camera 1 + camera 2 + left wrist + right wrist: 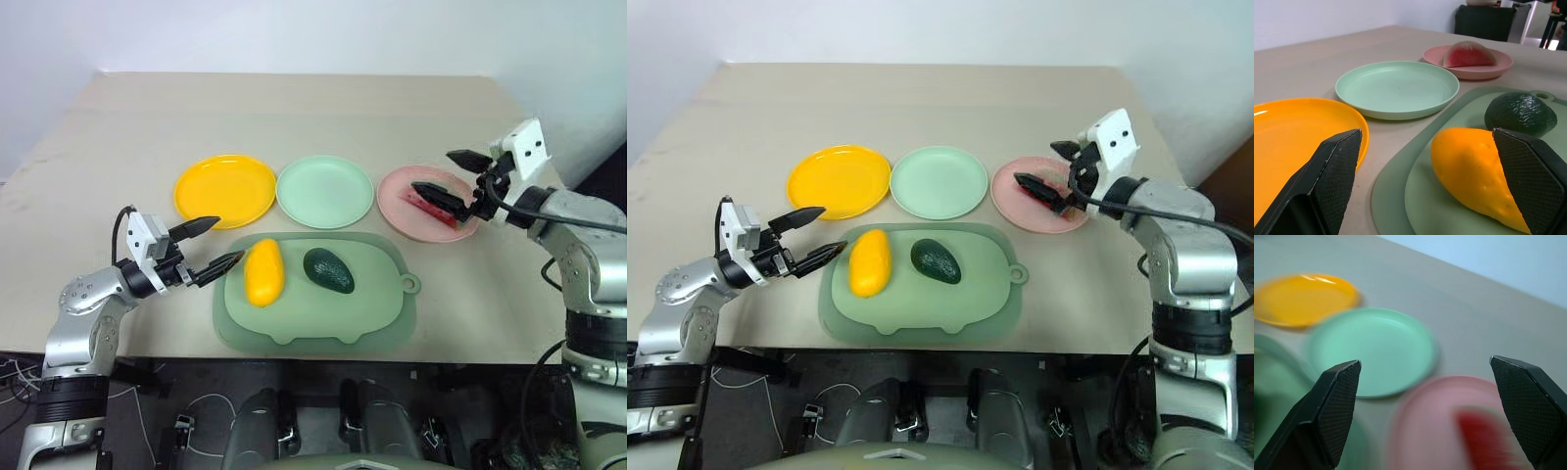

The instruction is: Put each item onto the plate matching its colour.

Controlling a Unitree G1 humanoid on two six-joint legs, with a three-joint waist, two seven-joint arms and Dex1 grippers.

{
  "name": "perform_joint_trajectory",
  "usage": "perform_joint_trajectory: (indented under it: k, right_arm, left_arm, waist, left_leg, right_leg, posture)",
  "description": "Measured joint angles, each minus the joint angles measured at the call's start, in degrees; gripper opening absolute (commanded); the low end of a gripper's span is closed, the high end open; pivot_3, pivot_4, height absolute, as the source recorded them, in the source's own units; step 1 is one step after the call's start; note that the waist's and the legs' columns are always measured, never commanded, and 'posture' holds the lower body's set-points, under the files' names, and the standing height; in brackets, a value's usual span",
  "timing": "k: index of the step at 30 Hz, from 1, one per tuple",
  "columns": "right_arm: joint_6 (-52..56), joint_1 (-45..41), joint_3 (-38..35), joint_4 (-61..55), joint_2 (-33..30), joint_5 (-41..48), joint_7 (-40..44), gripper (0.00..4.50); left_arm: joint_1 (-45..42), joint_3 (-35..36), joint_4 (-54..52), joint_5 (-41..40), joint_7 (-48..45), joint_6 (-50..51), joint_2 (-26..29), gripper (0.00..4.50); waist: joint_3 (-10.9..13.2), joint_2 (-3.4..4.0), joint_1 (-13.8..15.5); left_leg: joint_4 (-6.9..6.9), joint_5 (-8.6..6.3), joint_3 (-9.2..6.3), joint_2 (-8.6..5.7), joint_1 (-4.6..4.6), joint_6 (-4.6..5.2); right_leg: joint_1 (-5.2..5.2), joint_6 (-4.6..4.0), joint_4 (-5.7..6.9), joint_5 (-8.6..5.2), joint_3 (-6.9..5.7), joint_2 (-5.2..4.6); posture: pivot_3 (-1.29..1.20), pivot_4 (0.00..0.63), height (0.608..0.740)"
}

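Two silver-grey jointed arms are shown, each ended by a white wrist housing, a black cable and a left gripper [213, 244] and right gripper [453, 176] of textured black fingers.

Beige table [294, 108]: three plates, mat [315, 333]

Count: three plates – yellow [225, 189], mint [324, 191], pink [404, 208]; three toy fruits – mango [264, 271], avocado [328, 269], watermelon wedge [1469, 54]; one green mat [294, 328].
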Motion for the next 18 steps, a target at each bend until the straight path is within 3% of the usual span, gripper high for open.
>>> perform_joint_trajectory:
  k: [12,18]
  right_arm:
    - [5.18,9.81,0.58,-11.4,1.33,10.36,-0.9,4.48]
    - [5.18,13.61,1.22,-12.77,-2.11,11.82,0.85,4.48]
  left_arm:
    - [-0.85,1.2,0.62,-1.46,-0.61,1.8,1.62,4.5]
    - [0.66,1.98,-1.42,-2.5,0.37,3.48,1.64,4.5]
  waist:
    - [0.0,0.0,0.36]
    - [0.0,0.0,1.3]
  left_leg:
    - [-0.01,-0.02,-0.01,-0.01,0.0,0.03]
    - [-0.03,-0.05,-0.01,-0.01,0.0,0.07]
  right_leg:
    - [0.02,-0.07,-0.07,-0.04,0.0,0.0]
    - [0.03,-0.08,-0.15,-0.05,0.0,0.0]
  posture:
    - [0.0,0.15,0.696]
    - [0.0,0.15,0.696]
